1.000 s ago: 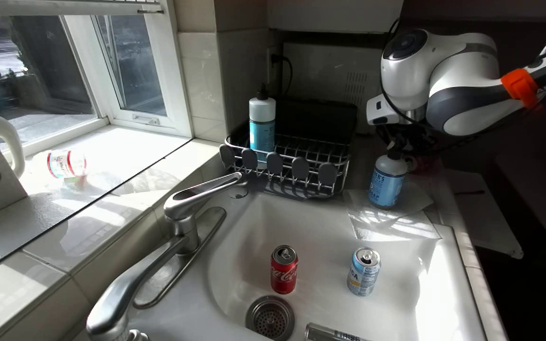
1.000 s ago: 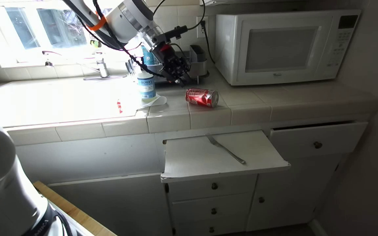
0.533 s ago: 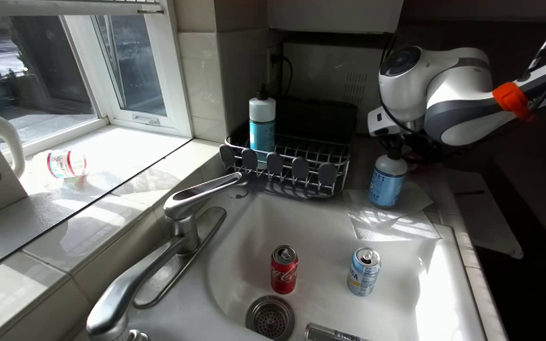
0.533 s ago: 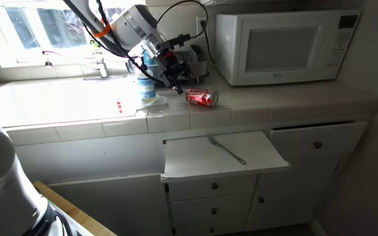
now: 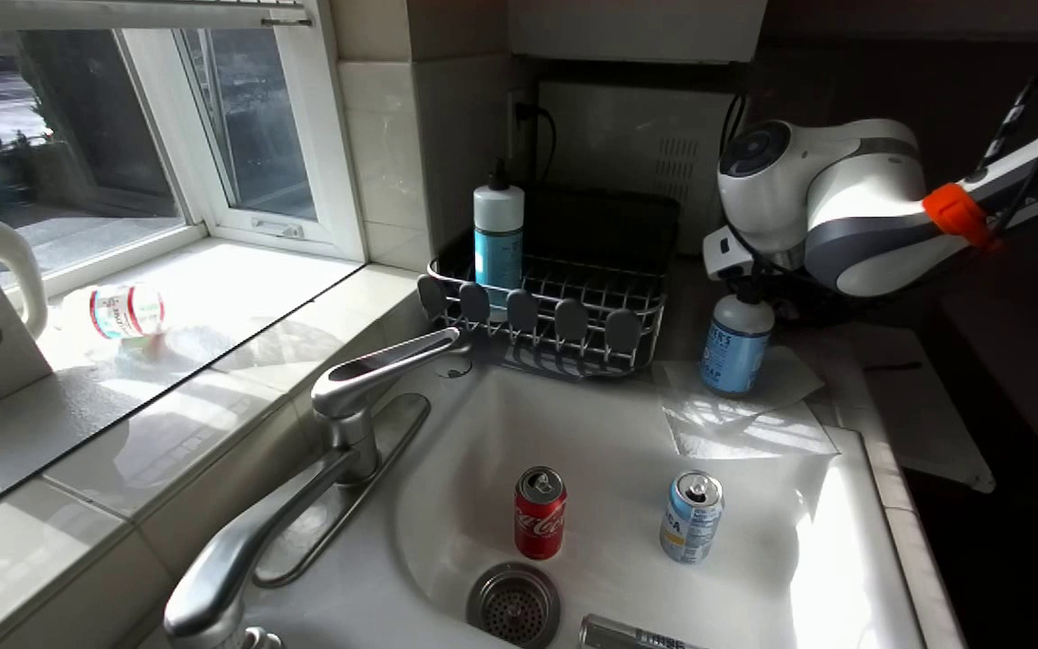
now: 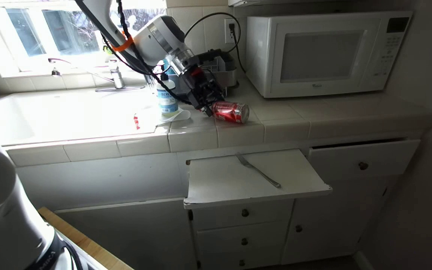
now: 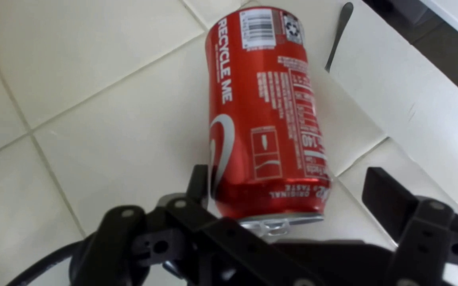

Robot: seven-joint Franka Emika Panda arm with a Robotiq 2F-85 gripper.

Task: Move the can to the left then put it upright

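Above the counter (image 6: 287,110), the arm (image 6: 152,42) slants down toward the lying can (image 7: 262,119), jaws spread apart.

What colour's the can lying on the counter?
The can is red with white markings, clearest in the wrist view.

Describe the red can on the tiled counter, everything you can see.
The red can lies on its side on the pale tiled counter, looking like glossy painted metal, with silvery ends, white lettering including RECYCLE ME, a barcode and a pull tab. The tab end faces the gripper, whose open jaws flank it; whether the nearer one touches is unclear.
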